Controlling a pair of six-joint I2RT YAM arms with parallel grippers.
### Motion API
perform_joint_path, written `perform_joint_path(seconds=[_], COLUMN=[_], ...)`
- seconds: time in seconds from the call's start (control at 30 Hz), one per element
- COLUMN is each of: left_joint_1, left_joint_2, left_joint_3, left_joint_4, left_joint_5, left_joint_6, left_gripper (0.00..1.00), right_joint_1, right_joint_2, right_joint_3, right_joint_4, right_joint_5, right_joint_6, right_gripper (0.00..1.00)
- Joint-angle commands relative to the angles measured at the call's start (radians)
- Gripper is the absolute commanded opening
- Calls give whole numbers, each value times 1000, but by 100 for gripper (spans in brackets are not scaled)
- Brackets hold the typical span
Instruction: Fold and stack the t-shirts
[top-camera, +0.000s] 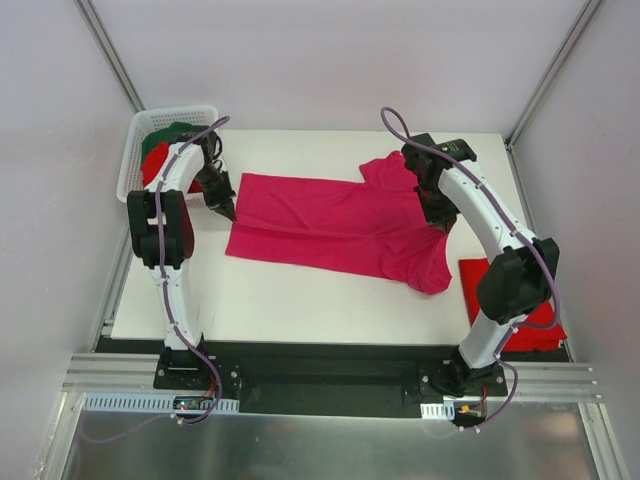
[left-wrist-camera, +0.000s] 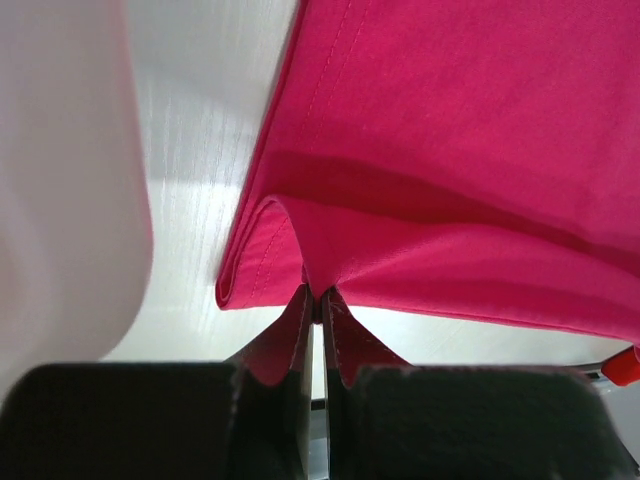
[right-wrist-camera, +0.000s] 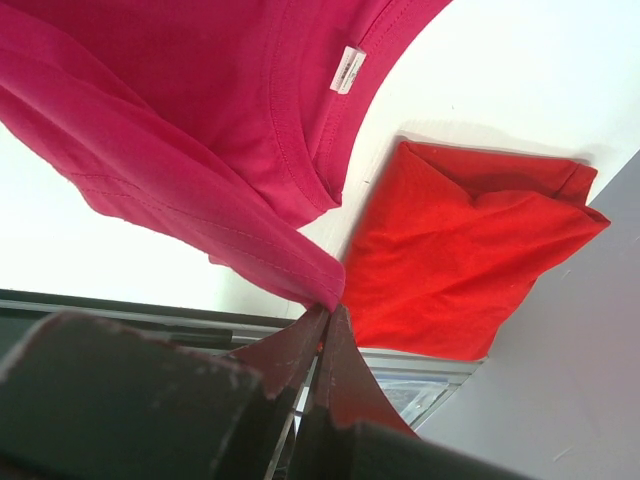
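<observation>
A magenta-pink t-shirt (top-camera: 330, 225) lies stretched across the middle of the white table, partly doubled over, with its collar end to the right. My left gripper (top-camera: 228, 208) is shut on its left edge, and in the left wrist view the cloth (left-wrist-camera: 450, 150) bunches up between the closed fingertips of that gripper (left-wrist-camera: 318, 298). My right gripper (top-camera: 440, 222) is shut on a hem at the shirt's right end. The right wrist view shows that gripper (right-wrist-camera: 331, 308) lifting the pink fabric (right-wrist-camera: 200, 120). A folded red t-shirt (top-camera: 474, 274) (right-wrist-camera: 470, 260) lies at the table's right edge.
A white lattice basket (top-camera: 135, 165) stands at the back left corner, holding a dark green shirt (top-camera: 175, 132) and a red one (top-camera: 155, 160). White table surface (top-camera: 300, 300) shows in front of the pink shirt. Metal frame posts and pale walls close in both sides.
</observation>
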Motion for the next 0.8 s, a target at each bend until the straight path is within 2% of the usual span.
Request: perform_joint_path(seconds=[0.0,0.77], left_joint_1=[-3,-3], left_joint_2=[17,85], left_joint_3=[52,119], left_joint_4=[-36,-60], left_joint_5=[-17,-20], left_joint_6=[19,23], left_gripper=[0,0], right_joint_1=[-6,-6], right_joint_2=[17,113], right_joint_3=[25,57], right_joint_4=[-96,-69], right_joint_5=[24,16], right_joint_6=[-9,-12], right_gripper=[1,1])
